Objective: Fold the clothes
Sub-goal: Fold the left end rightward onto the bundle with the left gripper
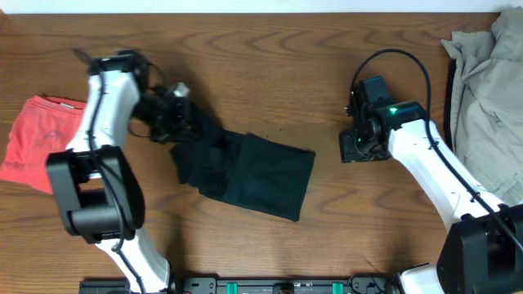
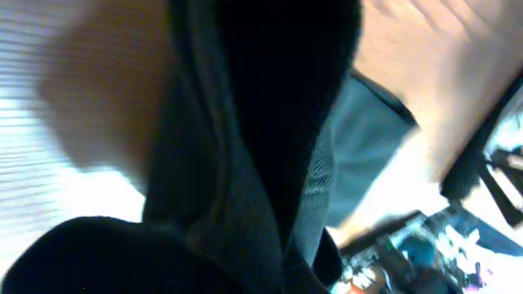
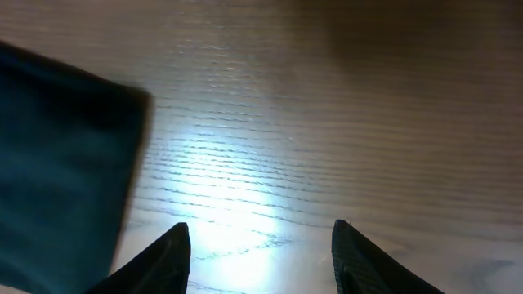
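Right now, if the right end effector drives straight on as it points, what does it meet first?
Probably the bare brown wooden tabletop: the open right end effector frames only wood. The folded black fabric shirt sits off to the side of that line, though depth is unclear.

Left arm (image 1: pixel 102 106): white moulded link shells, black joint housings, black wrist unit. Right arm (image 1: pixel 426 159): same white shells and black joints. A small green indicator light (image 1: pixel 393 109) is lit on its wrist housing, with a thin black cable (image 1: pixel 392 51) looped above. Right fingers (image 3: pixel 159 261): dark, matte, tapered.
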Motion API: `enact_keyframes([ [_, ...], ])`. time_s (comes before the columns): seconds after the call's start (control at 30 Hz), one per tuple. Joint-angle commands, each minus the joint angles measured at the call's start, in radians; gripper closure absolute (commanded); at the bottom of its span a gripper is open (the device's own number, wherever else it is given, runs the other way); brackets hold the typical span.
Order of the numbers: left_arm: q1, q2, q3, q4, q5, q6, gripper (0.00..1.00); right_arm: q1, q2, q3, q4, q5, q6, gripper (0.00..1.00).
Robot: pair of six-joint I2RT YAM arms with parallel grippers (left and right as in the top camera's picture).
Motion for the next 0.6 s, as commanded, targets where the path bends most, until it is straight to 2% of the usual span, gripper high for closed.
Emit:
enact_keyframes([
  [0.0,-0.122,0.0,0.018,-0.011,0.084,-0.001,0.94,-0.037,0.0,0.01,-0.007,0.015,0.013,0.46],
  [0.13,-0.264,0.001,0.018,-0.014,0.02,-0.016,0.94,-0.066,0.0,0.01,-0.018,0.014,0.012,0.46],
  [0.27,-0.383,0.001,0.016,-0.018,-0.172,-0.137,0.94,-0.08,0.0,0.01,-0.026,0.014,0.011,0.45],
  [0.33,-0.431,0.001,0.016,-0.018,-0.223,-0.175,0.94,-0.08,0.0,0.01,-0.026,0.014,0.011,0.44],
  [0.5,-0.524,0.001,0.016,-0.005,-0.239,-0.208,0.93,-0.08,0.0,0.01,-0.025,0.014,0.011,0.44],
  [0.57,-0.553,0.001,0.016,0.002,-0.238,-0.248,0.89,-0.08,0.0,0.01,-0.025,0.014,0.011,0.43],
])
